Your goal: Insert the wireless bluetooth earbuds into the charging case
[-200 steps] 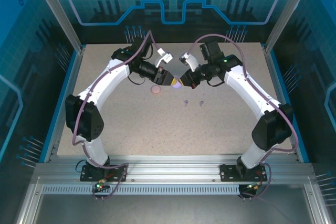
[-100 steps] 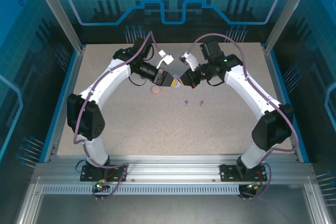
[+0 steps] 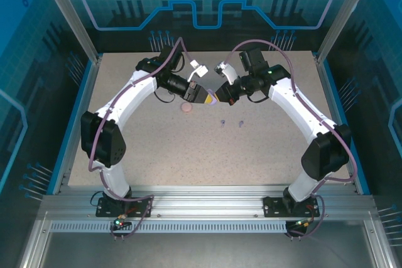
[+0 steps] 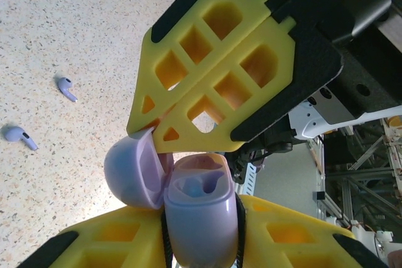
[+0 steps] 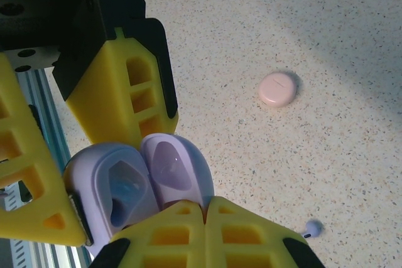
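Left wrist: glossy rnd lilac case (image 4: 201, 221)

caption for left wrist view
Left gripper holds open charging case; shut right gripper at its lid; two earbuds on table.

Bright, even overhead light washes the worktop (image 3: 188, 149); shadows are faint and soft. In the right wrist view a broad dim band crosses the worktop diagonally. Nearest foreground parts look slightly soft.
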Available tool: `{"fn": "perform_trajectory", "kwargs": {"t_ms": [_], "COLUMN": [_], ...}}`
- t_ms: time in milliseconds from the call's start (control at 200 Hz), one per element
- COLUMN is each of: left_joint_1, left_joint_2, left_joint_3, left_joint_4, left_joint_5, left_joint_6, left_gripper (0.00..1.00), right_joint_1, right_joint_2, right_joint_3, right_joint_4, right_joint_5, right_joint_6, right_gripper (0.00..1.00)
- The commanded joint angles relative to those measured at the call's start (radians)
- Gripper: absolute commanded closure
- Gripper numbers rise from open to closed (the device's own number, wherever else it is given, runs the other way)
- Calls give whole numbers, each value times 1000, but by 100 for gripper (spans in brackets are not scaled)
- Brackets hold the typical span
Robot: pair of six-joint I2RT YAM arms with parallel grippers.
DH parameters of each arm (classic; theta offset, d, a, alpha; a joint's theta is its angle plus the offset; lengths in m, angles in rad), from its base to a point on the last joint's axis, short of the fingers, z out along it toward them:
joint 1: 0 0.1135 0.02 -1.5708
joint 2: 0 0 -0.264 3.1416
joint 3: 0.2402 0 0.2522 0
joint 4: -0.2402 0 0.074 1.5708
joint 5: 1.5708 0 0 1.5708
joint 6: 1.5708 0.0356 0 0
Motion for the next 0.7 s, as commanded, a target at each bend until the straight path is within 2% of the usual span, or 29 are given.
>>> {"fn": "perform_trajectory", "kwargs": {"t_ms": [0, 435, 565, 695], "left_joint_1": [-10, -11, -10, -10], "left_joint_2": [13, 18, 19, 18], "left_joint_3": [38, 35, 34, 28], "left_joint_4": [7, 34, 48, 65], "left_joint_5": [77, 115, 116, 112], "left_joint_6": [6, -9, -19, -26], "left_gripper": [69, 66, 60, 64], "right_joint_1": [17, 19, 19, 19], "right_joint_2": [5, 20, 22, 24], "right_joint_3": [30, 40, 43, 45], "right_joint_4": [-11, -13, -13, -19], "right_joint_5": [-18, -21, -21, -21], "right_joint_6": [-12, -15, -15, -17], "right_gripper": [100, 100, 100, 100]}}
